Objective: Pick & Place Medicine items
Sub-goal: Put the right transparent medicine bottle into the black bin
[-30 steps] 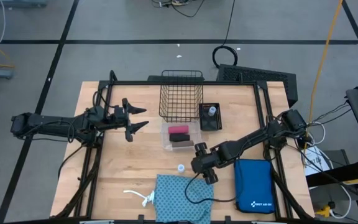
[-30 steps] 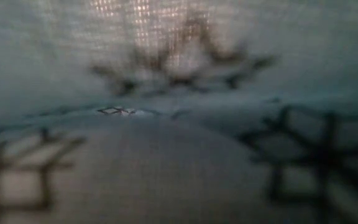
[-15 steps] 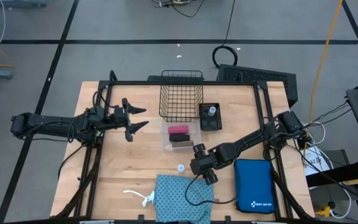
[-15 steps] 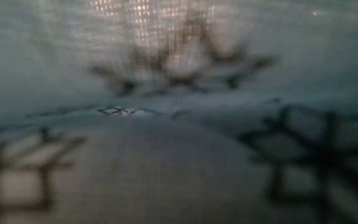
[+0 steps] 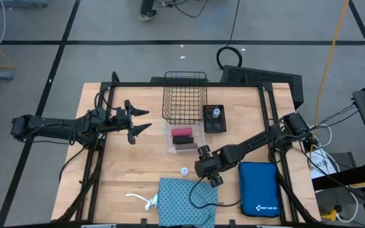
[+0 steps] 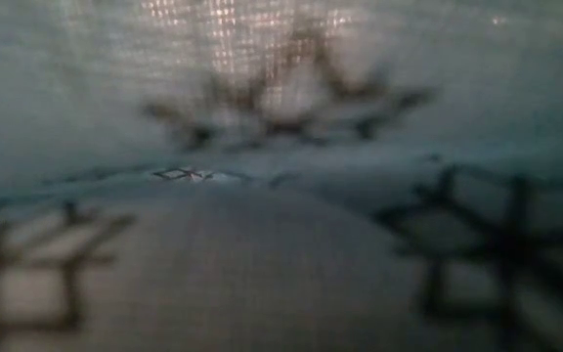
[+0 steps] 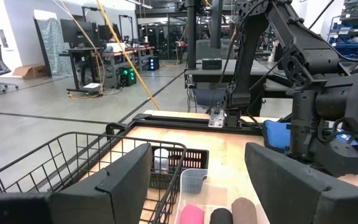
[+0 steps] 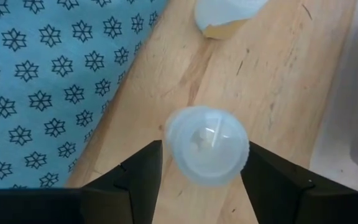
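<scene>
A clear vial with a white cap (image 8: 207,144) stands upright on the wood between the fingers of my right gripper (image 8: 204,163), which hides it in the high view (image 5: 203,170). A second vial (image 5: 184,171) lies just beyond, to the left. A third vial (image 5: 216,113) sits in a black tray. A pink roll (image 5: 182,132) and a brown roll (image 5: 184,143) lie in a clear tray. The teal patterned cloth (image 5: 185,201) lies at the near edge with its white string (image 5: 141,200). My left gripper (image 5: 146,120) waits open at the left. My right gripper has the vial's white cap (image 8: 178,149) between its two fingers (image 8: 138,180), one on each of two opposite sides, with a narrow gap showing beside the left finger. The fingers slant steeply down from the table's right. The vial stands upright with its bottom on the table.
A wire basket (image 5: 184,96) stands at the far middle. The blue zip case (image 5: 258,189) lies at the near right beside my right arm. The teal cloth (image 6: 281,196) covers the whole low view. Bare wood lies at the table's left (image 5: 125,164).
Both arms stay where they were in the high view. A person's foot has come into sight on the floor beyond the table's far edge.
</scene>
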Controlling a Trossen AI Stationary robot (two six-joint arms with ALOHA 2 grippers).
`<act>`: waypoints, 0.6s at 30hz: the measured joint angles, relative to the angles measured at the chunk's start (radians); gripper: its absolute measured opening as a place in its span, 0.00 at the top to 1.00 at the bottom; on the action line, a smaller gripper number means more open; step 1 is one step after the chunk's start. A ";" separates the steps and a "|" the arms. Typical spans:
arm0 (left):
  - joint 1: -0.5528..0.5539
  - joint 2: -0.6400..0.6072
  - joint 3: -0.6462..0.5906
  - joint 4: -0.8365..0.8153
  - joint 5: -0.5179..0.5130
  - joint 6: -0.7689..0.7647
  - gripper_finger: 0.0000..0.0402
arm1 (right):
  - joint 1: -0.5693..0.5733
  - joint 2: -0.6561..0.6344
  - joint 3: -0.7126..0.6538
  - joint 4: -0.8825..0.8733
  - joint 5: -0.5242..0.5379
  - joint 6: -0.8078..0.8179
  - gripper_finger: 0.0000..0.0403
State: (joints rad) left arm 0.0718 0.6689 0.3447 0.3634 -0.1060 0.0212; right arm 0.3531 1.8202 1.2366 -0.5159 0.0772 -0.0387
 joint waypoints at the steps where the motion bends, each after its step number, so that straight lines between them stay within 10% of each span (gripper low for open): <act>1: 0.000 0.000 0.000 0.000 0.000 0.000 0.33 | 0.000 0.000 0.000 0.000 0.000 0.000 0.51; 18: 0.000 0.000 0.000 0.000 0.000 0.000 0.33 | 0.000 -0.029 -0.001 0.010 0.005 -0.006 0.51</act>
State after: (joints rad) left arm 0.0719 0.6689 0.3447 0.3636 -0.1062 0.0212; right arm 0.3531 1.7915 1.2358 -0.5062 0.0819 -0.0444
